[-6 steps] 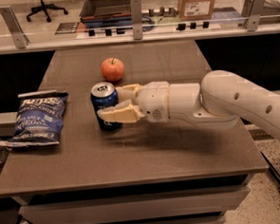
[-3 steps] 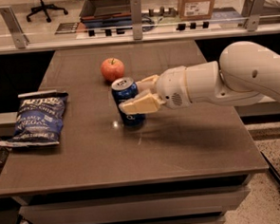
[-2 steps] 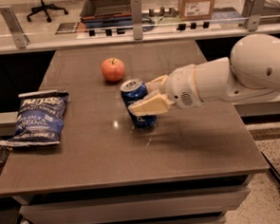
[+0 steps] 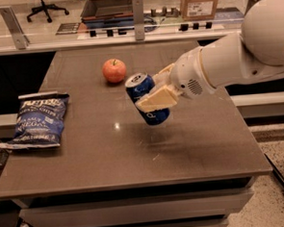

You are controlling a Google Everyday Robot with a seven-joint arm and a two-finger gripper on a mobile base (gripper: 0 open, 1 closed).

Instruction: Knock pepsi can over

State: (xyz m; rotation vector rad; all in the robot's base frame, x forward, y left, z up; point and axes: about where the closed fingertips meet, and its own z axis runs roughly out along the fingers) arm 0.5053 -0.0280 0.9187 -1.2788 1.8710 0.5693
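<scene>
From my remote station, the robot's hand (image 4: 148,91) is seen over the middle of the bench (image 4: 197,146), clamped on the pepsi can (image 4: 140,86). One pale finger (image 4: 158,97) lies across the can's front, and the other reaches round its far side. The dark-blue can leans hard, its silver top tipped toward the upper left and its base swung toward the lower right. The base appears to hang just clear of the bench top, above a faint shadow. The white arm (image 4: 235,56) enters from the right edge of the frame, and its rounded wrist sits directly behind the hand. A red apple (image 4: 114,70) stands on the bench just beyond and to the left of the can, close to it but not touching. A blue chip bag (image 4: 40,119) lies flat near the bench's left edge, well apart from both. Behind the bench runs a glass-fronted counter, where a cardboard box (image 4: 200,1) stands at the right. An office chair (image 4: 43,5) shows at the upper left.
</scene>
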